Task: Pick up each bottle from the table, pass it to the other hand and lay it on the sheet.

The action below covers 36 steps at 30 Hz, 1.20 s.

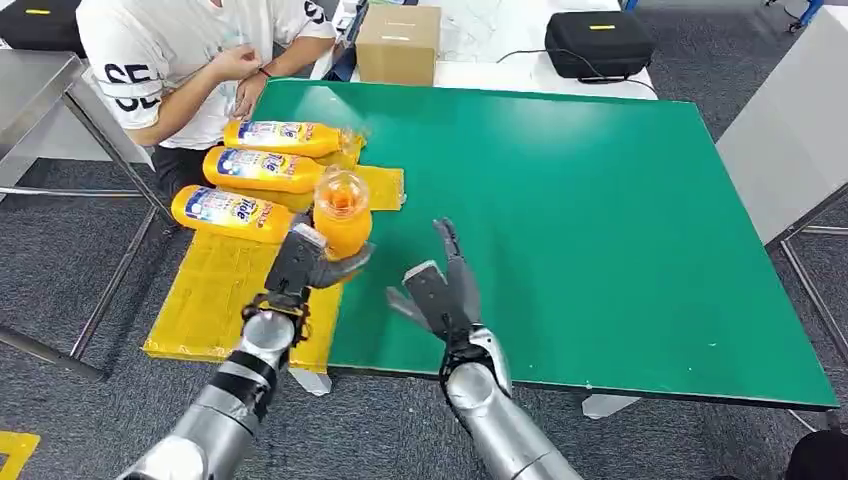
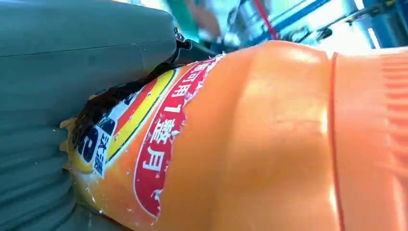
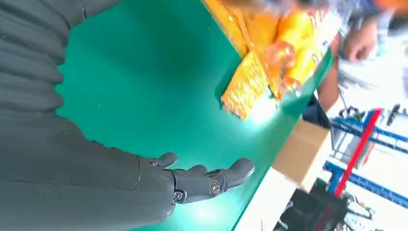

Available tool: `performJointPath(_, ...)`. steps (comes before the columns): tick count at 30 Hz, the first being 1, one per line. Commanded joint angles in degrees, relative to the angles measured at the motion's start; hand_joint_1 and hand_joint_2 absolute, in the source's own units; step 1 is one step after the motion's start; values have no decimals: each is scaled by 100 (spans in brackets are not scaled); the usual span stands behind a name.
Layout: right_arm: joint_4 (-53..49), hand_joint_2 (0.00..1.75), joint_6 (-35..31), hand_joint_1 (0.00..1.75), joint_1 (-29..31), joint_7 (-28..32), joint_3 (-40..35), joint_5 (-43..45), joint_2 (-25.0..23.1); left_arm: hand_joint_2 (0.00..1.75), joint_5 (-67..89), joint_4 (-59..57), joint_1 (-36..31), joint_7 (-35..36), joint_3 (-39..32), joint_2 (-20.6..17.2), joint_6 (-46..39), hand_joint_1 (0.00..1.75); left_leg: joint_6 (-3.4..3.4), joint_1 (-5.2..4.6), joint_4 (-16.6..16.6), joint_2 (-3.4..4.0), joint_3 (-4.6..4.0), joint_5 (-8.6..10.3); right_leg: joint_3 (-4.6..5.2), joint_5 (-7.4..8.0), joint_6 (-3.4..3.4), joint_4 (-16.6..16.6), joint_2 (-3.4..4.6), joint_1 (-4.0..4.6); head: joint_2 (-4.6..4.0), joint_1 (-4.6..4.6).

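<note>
Orange bottle point(image 1: 342, 217) hiding left hand point(image 1: 305, 260) fingers

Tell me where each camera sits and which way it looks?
Head view: high on the robot, looking forward and down at the green table; both silver arms show, the left hand holding the orange bottle.
Left wrist view: behind the left hand, close against the bottle.
Right wrist view: behind the right hand, looking across the table.
Shared: head and left wrist views both show the held bottle.
</note>
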State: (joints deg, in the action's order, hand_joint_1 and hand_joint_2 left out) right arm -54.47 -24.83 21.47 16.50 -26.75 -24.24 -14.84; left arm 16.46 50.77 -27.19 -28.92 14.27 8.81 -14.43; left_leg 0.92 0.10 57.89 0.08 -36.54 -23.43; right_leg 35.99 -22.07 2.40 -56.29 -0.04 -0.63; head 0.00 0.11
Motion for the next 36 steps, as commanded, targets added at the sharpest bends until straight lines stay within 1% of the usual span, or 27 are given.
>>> performJointPath(1, -183, 175, 87, 0, -295, 197, 441, 344, 226, 175, 977, -1279, -515, -126, 215, -558, -270, 175, -4, 1, -10, -6, 32, -8, -34, -10, -5, 9, -6, 1, 0, 0)
performJointPath(2, -236, 175, 107, 0, -350, 368, 529, 514, 237, 175, 1180, -1473, -600, -205, 264, -707, -354, 175, -5, 3, -12, -10, 53, -15, -56, -19, -8, 10, -10, 3, 0, 0)
performJointPath(4, -517, 175, 186, 0, -419, 464, 560, 642, 316, 175, 1541, -1860, -837, -362, 246, -989, -443, 175, -7, 4, -14, -7, 60, -16, -62, -18, -10, 13, -5, 4, 0, 0)
performJointPath(5, -642, 175, 203, 0, -430, 465, 554, 650, 349, 175, 1560, -1935, -905, -394, 205, -1100, -331, 175, -6, 3, -7, 0, 35, -10, -35, -11, -8, 5, 2, 3, 0, 0)
performJointPath(6, -753, 175, 240, 0, -436, 435, 550, 677, 381, 175, 1709, -1998, -952, -433, 227, -1219, -331, 175, -8, 4, -1, 5, 45, -19, -43, -18, -12, -1, 7, 4, 0, 2)
performJointPath(8, -868, 175, 375, 0, -406, 377, 525, 759, 459, 175, 1908, -2077, -969, -674, 243, -1469, -65, 175, -6, 3, 0, 9, 15, -7, -12, -5, -8, -1, 9, 3, 0, 2)
performJointPath(9, -870, 175, 414, 0, -383, 359, 542, 805, 468, 175, 2168, -2115, -959, -695, 395, -1627, -119, 175, -9, 5, 2, 12, 32, -16, -26, -13, -13, -5, 13, 6, 0, 0)
performJointPath(10, -848, 175, 497, 0, -338, 351, 517, 835, 497, 175, 2314, -2246, -982, -728, 445, -1774, 65, 175, -8, 2, -4, 15, 28, -10, -19, -7, -10, -1, 15, 2, 0, 0)
performJointPath(11, -834, 175, 524, 0, -307, 351, 506, 838, 509, 175, 2572, -2340, -1008, -650, 584, -1912, -25, 175, -10, 4, -3, 14, 37, -14, -28, -12, -13, -3, 14, 4, 0, 0)
performJointPath(12, -833, 175, 556, 0, -300, 350, 500, 848, 523, 175, 2756, -2481, -1053, -586, 677, -2021, -13, 175, -8, 4, -4, 13, 25, -9, -18, -7, -9, 2, 11, 4, 0, 0)
performJointPath(13, -829, 175, 599, 0, -294, 348, 501, 861, 546, 175, 2889, -2630, -1100, -579, 736, -2162, 91, 175, -11, 7, -2, 18, 42, -17, -33, -13, -14, -1, 16, 7, 0, -2)
performJointPath(15, -820, 175, 625, 0, -288, 348, 509, 873, 557, 175, 3036, -2753, -1147, -549, 823, -2261, 125, 175, -8, 8, -1, 15, 20, -7, -13, -6, -8, 0, 12, 7, 0, 0)
performJointPath(16, -829, 175, 646, 0, -287, 350, 509, 883, 568, 175, 3199, -2840, -1187, -450, 930, -2358, 195, 175, -11, 12, 1, 15, 37, -15, -31, -14, -11, -2, 11, 10, 0, 0)
performJointPath(19, -877, 175, 693, 0, -278, 343, 513, 900, 603, 175, 3502, -2954, -1231, -240, 1126, -2605, 354, 175, -13, 9, 0, 22, 33, -11, -24, -11, -9, -5, 20, 6, 0, 0)
performJointPath(20, -887, 175, 704, 0, -266, 339, 510, 900, 611, 175, 3572, -2980, -1244, -175, 1166, -2656, 363, 175, -11, 8, -2, 19, 19, -3, -12, -4, -7, -2, 17, 5, 0, 2)
performJointPath(21, -899, 175, 713, 0, -260, 327, 512, 905, 610, 175, 3686, -3010, -1258, -23, 1219, -2686, 308, 175, -13, 10, -2, 22, 36, -11, -28, -11, -10, -4, 20, 7, 0, 0)
performJointPath(23, -883, 175, 732, 0, -238, 307, 494, 896, 608, 175, 3870, -3084, -1305, 219, 1329, -2693, 296, 175, -14, 9, 0, 22, 38, -13, -28, -13, -12, -7, 21, 7, 0, 2)
performJointPath(24, -868, 175, 731, 0, -225, 298, 490, 895, 597, 175, 3901, -3100, -1316, 264, 1346, -2677, 290, 175, -12, 8, -2, 15, 32, -8, -24, -10, -10, -3, 13, 5, 0, 2)
performJointPath(25, -832, 175, 747, 0, -203, 287, 469, 886, 583, 175, 4044, -3171, -1329, 495, 1431, -2633, 249, 175, -11, 7, -4, 11, 21, -1, -14, -5, -7, -2, 9, 4, 0, 0)
performJointPath(26, -825, 175, 739, 0, -198, 283, 464, 878, 575, 175, 4064, -3173, -1314, 535, 1439, -2613, 226, 175, -14, 9, -3, 12, 37, -8, -29, -11, -11, -2, 11, 7, 0, 0)
performJointPath(28, -796, 175, 740, 0, -175, 275, 444, 867, 552, 175, 4133, -3193, -1233, 686, 1475, -2508, 111, 175, -10, 6, -5, 8, 21, 0, -15, -5, -6, -2, 6, 3, 0, 2)
performJointPath(29, -793, 175, 739, 0, -173, 274, 443, 866, 551, 175, 4138, -3193, -1217, 701, 1477, -2492, 94, 175, -12, 5, -3, 7, 36, -7, -30, -13, -8, -4, 5, 3, 0, 0)
performJointPath(31, -793, 175, 739, 0, -173, 274, 443, 866, 551, 175, 4138, -3193, -1217, 701, 1477, -2492, 94, 175, -10, 6, -3, 9, 21, -1, -16, -5, -5, -3, 7, 3, 0, 0)
performJointPath(32, -793, 175, 739, 0, -173, 274, 443, 866, 551, 175, 4138, -3193, -1217, 701, 1477, -2492, 94, 175, -12, 7, -3, 6, 42, -10, -38, -16, -9, -4, 5, 4, 0, 2)
performJointPath(33, -793, 175, 739, 0, -173, 274, 443, 866, 551, 175, 4138, -3193, -1217, 701, 1477, -2492, 94, 175, -11, 5, -4, 2, 32, -5, -29, -11, -7, -5, 4, 2, 0, 0)
performJointPath(34, -786, 175, 742, 0, -170, 271, 439, 860, 559, 175, 4163, -3209, -1208, 715, 1476, -2466, 43, 175, -13, 9, 1, 3, 43, -12, -42, -16, -10, -6, 6, 6, 0, 0)
performJointPath(36, -785, 175, 737, 0, -170, 257, 429, 840, 558, 175, 4193, -3202, -1131, 779, 1472, -2353, -77, 175, -11, 5, -3, -1, 27, -2, -27, -8, -7, -4, 4, 1, 0, 2)
